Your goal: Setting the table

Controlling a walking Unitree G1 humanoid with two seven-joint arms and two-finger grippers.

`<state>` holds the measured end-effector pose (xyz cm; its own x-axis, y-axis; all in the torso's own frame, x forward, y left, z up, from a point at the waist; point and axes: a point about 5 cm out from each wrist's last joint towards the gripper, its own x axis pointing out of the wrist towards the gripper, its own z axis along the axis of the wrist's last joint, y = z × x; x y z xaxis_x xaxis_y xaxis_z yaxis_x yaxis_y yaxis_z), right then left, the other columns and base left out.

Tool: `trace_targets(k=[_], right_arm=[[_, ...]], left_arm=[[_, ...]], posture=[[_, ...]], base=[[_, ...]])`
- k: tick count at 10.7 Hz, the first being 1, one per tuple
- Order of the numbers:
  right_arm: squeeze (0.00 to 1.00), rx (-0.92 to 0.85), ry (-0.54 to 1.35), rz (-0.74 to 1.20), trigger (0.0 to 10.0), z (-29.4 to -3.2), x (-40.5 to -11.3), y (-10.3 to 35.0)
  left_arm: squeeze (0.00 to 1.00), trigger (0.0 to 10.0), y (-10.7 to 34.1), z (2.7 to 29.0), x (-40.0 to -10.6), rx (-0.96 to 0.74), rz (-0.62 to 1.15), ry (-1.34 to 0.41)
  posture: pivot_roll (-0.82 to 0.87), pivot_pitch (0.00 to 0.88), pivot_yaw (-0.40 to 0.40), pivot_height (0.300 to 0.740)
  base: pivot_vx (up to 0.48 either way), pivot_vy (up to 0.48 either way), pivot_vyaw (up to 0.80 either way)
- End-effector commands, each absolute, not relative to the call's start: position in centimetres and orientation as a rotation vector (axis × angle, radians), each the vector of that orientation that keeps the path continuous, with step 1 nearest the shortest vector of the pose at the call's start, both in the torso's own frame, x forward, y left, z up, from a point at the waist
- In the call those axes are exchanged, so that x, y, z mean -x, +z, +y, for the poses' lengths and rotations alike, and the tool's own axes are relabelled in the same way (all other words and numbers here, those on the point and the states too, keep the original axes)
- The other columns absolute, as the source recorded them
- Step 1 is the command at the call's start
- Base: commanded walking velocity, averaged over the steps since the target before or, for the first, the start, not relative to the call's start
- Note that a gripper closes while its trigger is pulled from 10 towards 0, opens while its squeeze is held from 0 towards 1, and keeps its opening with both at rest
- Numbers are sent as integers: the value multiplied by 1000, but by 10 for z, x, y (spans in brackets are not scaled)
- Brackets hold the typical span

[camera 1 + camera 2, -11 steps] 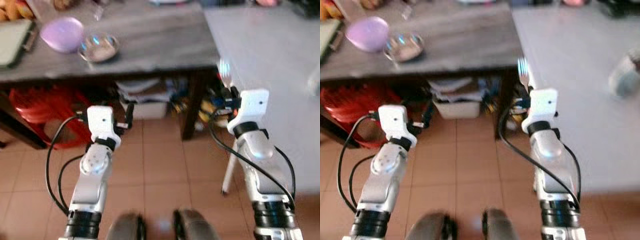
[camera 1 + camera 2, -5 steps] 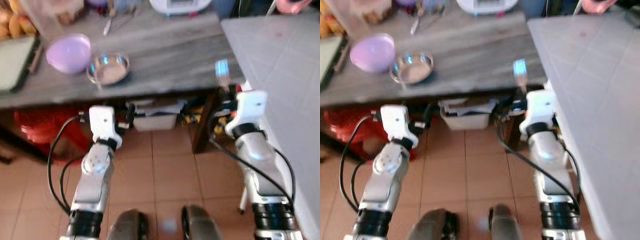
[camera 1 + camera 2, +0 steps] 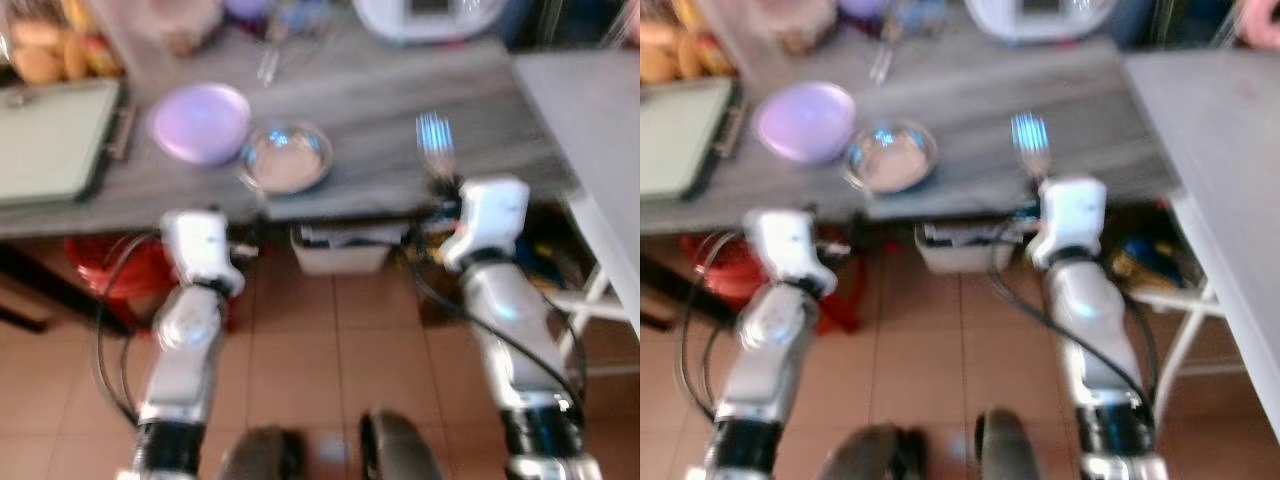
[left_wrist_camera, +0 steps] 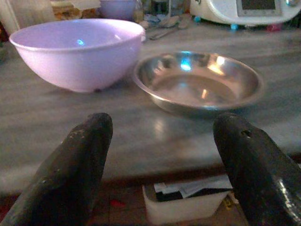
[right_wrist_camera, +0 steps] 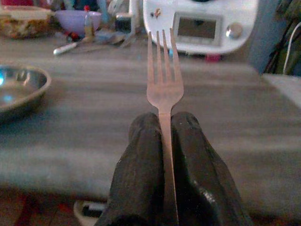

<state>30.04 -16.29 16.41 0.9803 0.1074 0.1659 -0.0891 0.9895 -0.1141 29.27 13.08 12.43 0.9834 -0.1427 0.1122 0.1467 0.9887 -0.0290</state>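
Note:
My right gripper [image 5: 163, 136] is shut on a silver fork [image 5: 162, 84], tines pointing out over the edge of the grey wooden table [image 3: 380, 90]; the fork [image 3: 434, 140] stands above the right wrist. My left gripper [image 4: 160, 155] is open and empty just short of the table's front edge. Ahead of it on the table sit a lilac bowl [image 4: 77, 52] and a shallow steel bowl [image 4: 197, 82], side by side. From the head, the lilac bowl [image 3: 198, 120] lies left of the steel bowl [image 3: 285, 157].
A green tray [image 3: 50, 135] lies at the table's left end and a white appliance [image 5: 200, 23] stands at the back. A second pale table [image 3: 595, 130] sits on the right. Under the grey table are a white box [image 3: 345, 250] and a red stool [image 3: 105, 270].
The camera has swung: the grey table and its bowls now sit further right and nearer in view, the pale table has slid to the right edge. Both grippers hold as before.

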Motion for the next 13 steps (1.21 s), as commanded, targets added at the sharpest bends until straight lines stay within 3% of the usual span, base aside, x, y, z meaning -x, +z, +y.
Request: trace_targets(k=[1, 2, 3, 4, 11, 13], right_arm=[[0, 101, 114, -198, 0, -156, -299, 168], [0, 109, 80, -197, 1804, -162, -299, 168], [0, 123, 77, -195, 8980, -167, -302, 169], [0, 106, 33, -186, 10000, -177, -307, 171], [0, -6, -151, -92, 10000, -229, -323, 170], [0, -27, -132, -67, 10000, -229, -336, 173]], left_arm=[[0, 10000, 125, 142, -290, 18, -116, -113], [0, 10000, 126, 141, -289, 26, -118, -110], [0, 10000, 125, 141, -286, 17, -118, -112], [0, 10000, 123, 143, -284, 9, -112, -110], [0, 10000, 122, 154, -271, -21, -74, -109], [0, 10000, 122, 158, -266, -30, -57, -110]], posture=[[-41, 192, 60, 740], [-40, 194, 62, 740], [-36, 197, 63, 740], [-34, 199, 64, 740], [-3, 230, 100, 740], [20, 259, 111, 740]], base=[[0, 0, 0], [0, 0, 0], [0, 0, 0], [0, 0, 0], [0, 0, 0], [0, 0, 0]])
